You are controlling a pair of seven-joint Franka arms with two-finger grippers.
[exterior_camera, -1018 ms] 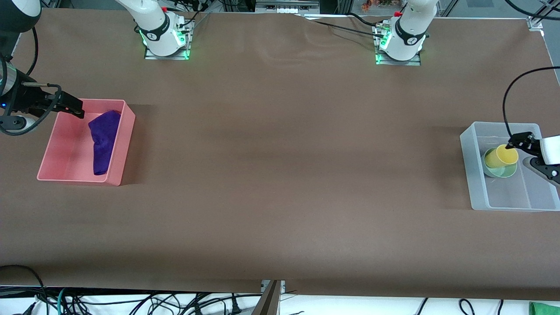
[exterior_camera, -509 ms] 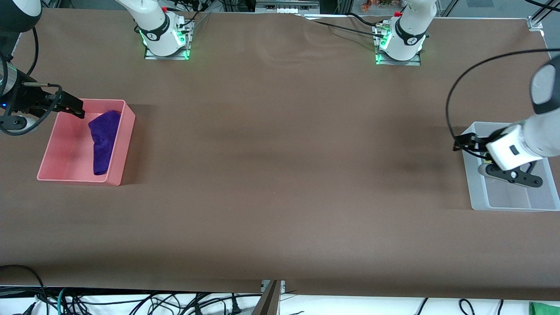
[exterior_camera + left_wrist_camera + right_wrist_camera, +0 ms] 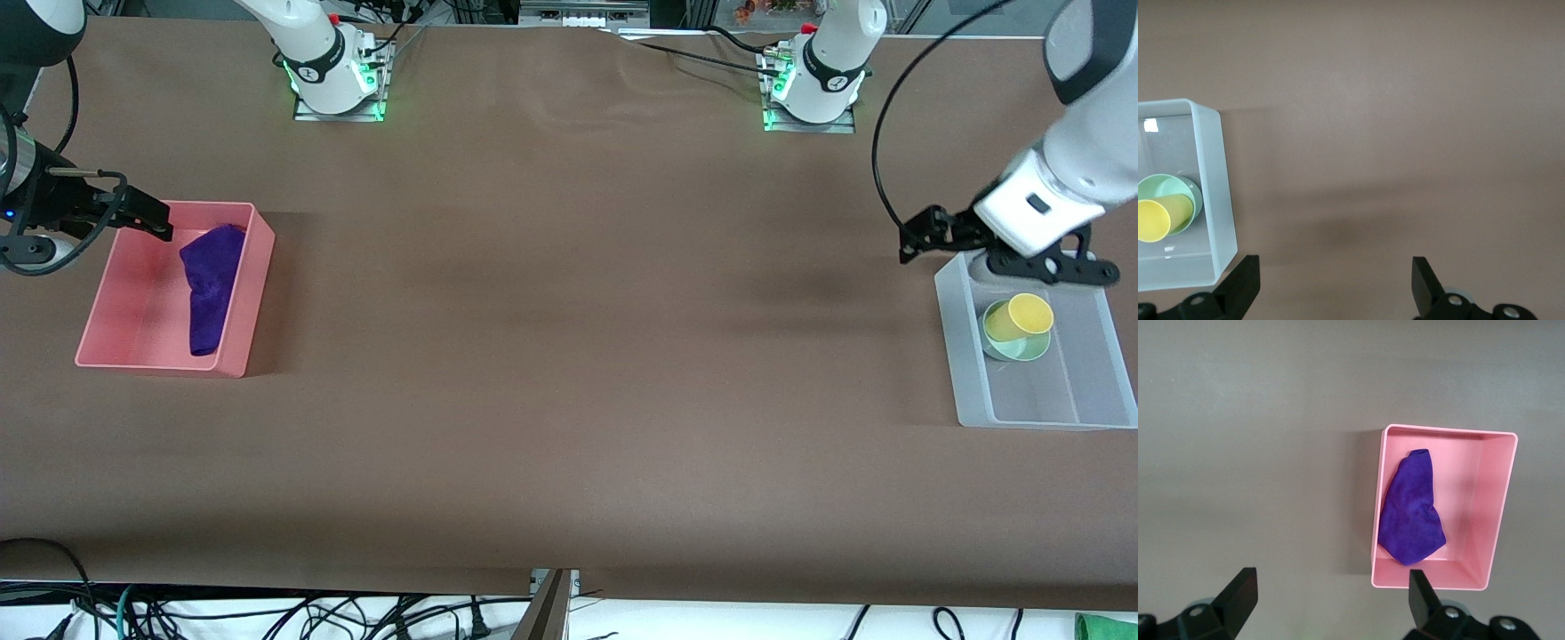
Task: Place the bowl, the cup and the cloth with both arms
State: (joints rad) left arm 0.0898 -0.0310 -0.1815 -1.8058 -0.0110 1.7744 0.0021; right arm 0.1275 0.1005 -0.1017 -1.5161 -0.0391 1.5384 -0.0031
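Note:
The yellow cup (image 3: 1019,317) lies tilted inside the mint-green bowl (image 3: 1022,348), in the clear bin (image 3: 971,391) at the left arm's end of the table. My left gripper (image 3: 920,234) is open and empty, up over the table just off the bin's corner. The left wrist view shows the cup (image 3: 1158,217), the bowl (image 3: 1168,187) and the gripper (image 3: 1336,287). The purple cloth (image 3: 212,283) lies in the pink bin (image 3: 242,351). My right gripper (image 3: 153,219) is open and empty over that bin's corner. The right wrist view shows the cloth (image 3: 1411,513) and the gripper (image 3: 1331,600).
Brown table cover (image 3: 569,356) lies between the two bins. The arm bases (image 3: 333,76) (image 3: 813,89) stand along the table's edge farthest from the front camera. Cables hang below the edge nearest that camera.
My left gripper rose out of the clear bin and moved off its corner, leaving the cup in the bowl. The right arm has not moved.

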